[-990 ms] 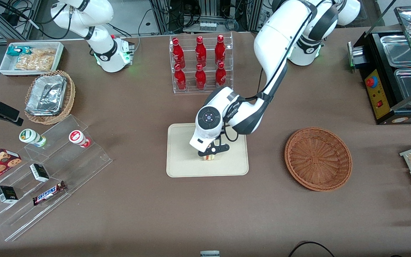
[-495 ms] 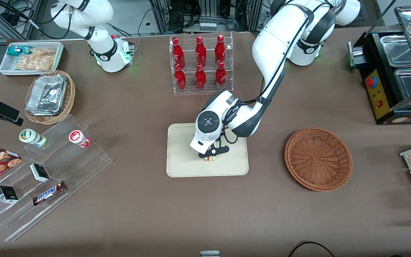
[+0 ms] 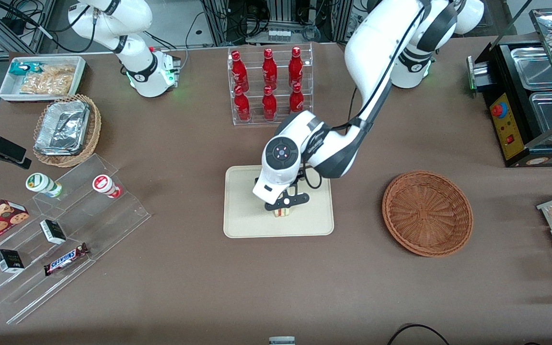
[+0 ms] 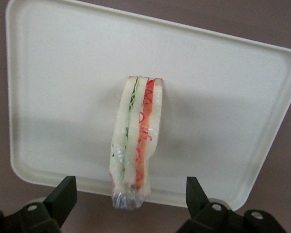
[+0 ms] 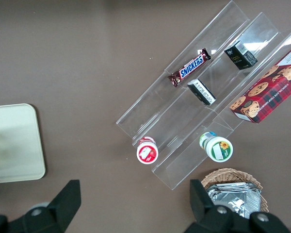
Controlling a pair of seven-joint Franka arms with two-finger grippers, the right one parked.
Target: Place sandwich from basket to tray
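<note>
The sandwich (image 3: 282, 211) (image 4: 136, 141), a plastic-wrapped white wedge with red and green filling, stands on its edge on the cream tray (image 3: 247, 221) (image 4: 63, 87), near the tray's middle. My left gripper (image 3: 285, 203) (image 4: 129, 184) hangs directly above it, open, with its black fingers (image 4: 63, 191) spread wide on either side of the wedge and not touching it. The reddish-brown basket (image 3: 427, 213) lies beside the tray toward the working arm's end, with nothing in it.
A clear rack of red bottles (image 3: 269, 86) stands farther from the camera than the tray. Acrylic steps with snacks (image 3: 60, 230), a tan basket of foil containers (image 3: 67, 129) and a white bin (image 3: 41, 76) lie toward the parked arm's end. A black appliance (image 3: 530, 96) stands at the working arm's end.
The wrist has risen a little over the tray. The sandwich rests in the same spot on the tray.
</note>
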